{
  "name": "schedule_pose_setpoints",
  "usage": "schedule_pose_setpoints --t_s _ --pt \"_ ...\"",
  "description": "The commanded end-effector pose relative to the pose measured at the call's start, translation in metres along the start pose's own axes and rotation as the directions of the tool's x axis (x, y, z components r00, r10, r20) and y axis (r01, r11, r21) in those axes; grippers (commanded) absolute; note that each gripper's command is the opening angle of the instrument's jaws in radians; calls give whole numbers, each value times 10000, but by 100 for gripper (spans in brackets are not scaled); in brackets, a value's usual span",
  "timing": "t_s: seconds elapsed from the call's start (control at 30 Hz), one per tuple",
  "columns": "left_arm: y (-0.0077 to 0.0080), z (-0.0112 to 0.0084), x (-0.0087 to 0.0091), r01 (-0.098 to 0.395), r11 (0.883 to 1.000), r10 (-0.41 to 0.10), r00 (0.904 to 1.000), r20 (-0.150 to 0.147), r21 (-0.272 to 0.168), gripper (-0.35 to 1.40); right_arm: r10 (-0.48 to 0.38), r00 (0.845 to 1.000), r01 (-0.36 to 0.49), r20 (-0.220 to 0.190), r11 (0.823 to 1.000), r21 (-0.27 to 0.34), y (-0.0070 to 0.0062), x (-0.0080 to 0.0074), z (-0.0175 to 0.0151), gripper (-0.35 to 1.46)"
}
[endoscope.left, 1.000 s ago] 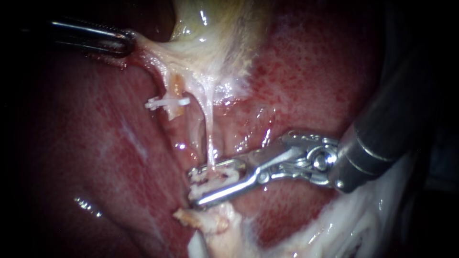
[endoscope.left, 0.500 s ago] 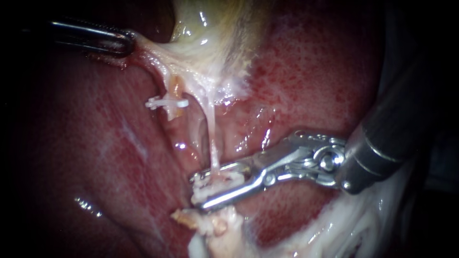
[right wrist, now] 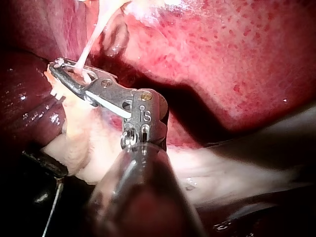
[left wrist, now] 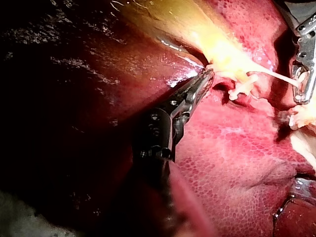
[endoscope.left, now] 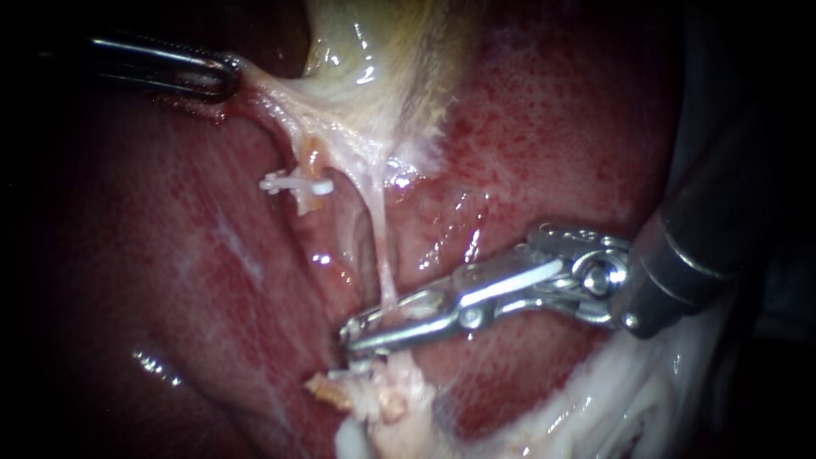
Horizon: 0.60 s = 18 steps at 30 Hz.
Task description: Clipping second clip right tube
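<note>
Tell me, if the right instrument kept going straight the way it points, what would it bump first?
Probably the liver just beyond its tips, though depth is unclear. The right instrument has its jaws shut on the right tube; liver lies ahead.

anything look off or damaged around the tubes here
Nothing is spilled or torn open. Two things stand out. The right tube is stretched thin and taut between the gallbladder and the right instrument. The pale tissue just below that instrument's tip looks ragged and frayed.
</note>
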Motion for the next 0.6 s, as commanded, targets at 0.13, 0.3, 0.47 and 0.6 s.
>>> schedule_pose_setpoints --t_s 0.13,0.3,0.47,0.6 --pt "0 0 0 1 10000 -1 10000 2 1 -35 103 9999 -103 -67 9999 -24 -2 -1 0 -35" --pt "0 0 0 1 10000 -1 10000 2 0 -35 103 9999 -103 -68 9999 -27 -1 -1 0 -35" --pt "0 0 0 -57 10000 57 10000 2 -1 -35 104 9999 -104 -73 9999 -32 0 -1 0 -35" --pt "0 0 1 -55 10000 55 10000 2 -1 -35 102 9999 -102 -73 9999 -35 2 -1 -1 -35"
